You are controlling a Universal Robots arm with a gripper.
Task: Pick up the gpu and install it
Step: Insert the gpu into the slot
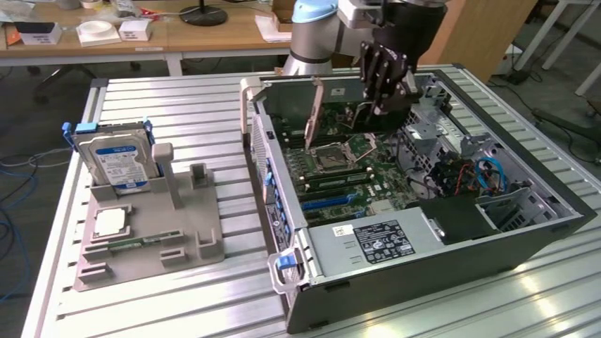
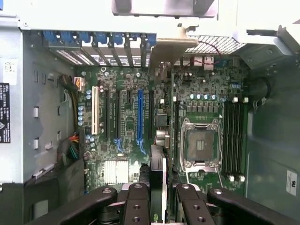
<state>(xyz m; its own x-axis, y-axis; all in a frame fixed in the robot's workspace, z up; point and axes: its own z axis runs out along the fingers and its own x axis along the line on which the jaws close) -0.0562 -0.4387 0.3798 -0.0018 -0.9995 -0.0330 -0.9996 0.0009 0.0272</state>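
The gpu (image 1: 362, 120) is a thin black card with a metal end bracket (image 1: 317, 113). It hangs on edge above the motherboard (image 1: 348, 176) inside the open computer case (image 1: 526, 232). My gripper (image 1: 385, 98) comes down from above and is shut on the card's upper edge. In the wrist view the gpu (image 2: 157, 168) runs edge-on between my two black fingers (image 2: 138, 201), and its bracket (image 2: 166, 51) reaches the row of rear slot covers. It sits to one side of the long blue slot (image 2: 139, 117), between that slot and the CPU socket (image 2: 200, 143).
A grey parts holder (image 1: 150, 239) on the slatted table at the exterior view's left carries a silver hard drive (image 1: 117, 158) and a square chip (image 1: 110, 222). The power supply (image 1: 376, 239) fills the case's near end. Cables (image 1: 488, 176) lie at its right.
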